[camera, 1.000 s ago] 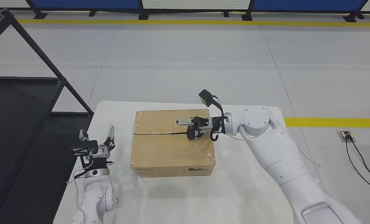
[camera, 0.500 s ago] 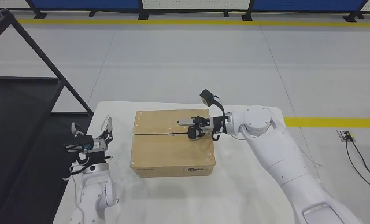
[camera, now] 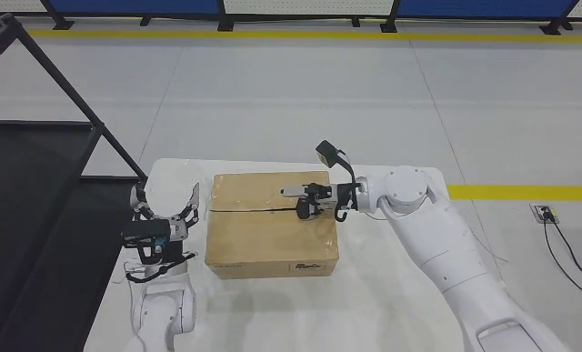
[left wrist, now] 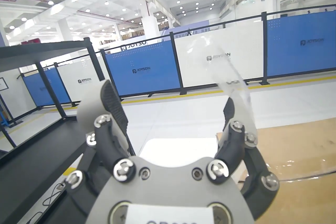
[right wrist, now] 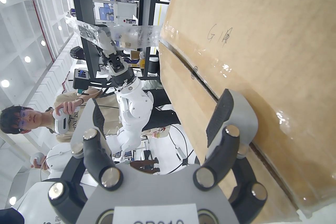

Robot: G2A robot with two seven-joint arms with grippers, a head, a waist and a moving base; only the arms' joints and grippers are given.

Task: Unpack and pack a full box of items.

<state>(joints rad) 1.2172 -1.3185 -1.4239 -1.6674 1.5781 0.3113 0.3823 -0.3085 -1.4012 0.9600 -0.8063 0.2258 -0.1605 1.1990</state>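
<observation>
change: left pincer (camera: 166, 205), lower left of frame, shifted toward box (camera: 271, 234); open, tape strip (left wrist: 236, 93) clinging.
right pincer (camera: 300, 202): open at seam (camera: 245, 207).
task: unsealing likely underway.

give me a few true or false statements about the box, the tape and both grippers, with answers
1. The cardboard box has its top flaps closed. True.
2. The right gripper is over the box's top near the seam, with its fingers open. True.
3. The left gripper is shut on a bottle. False: it is open, beside the box, and a strip of clear tape clings to one finger.
4. The box stands on the black rack. False: it stands on the white table, and the rack is beside the table.
</observation>
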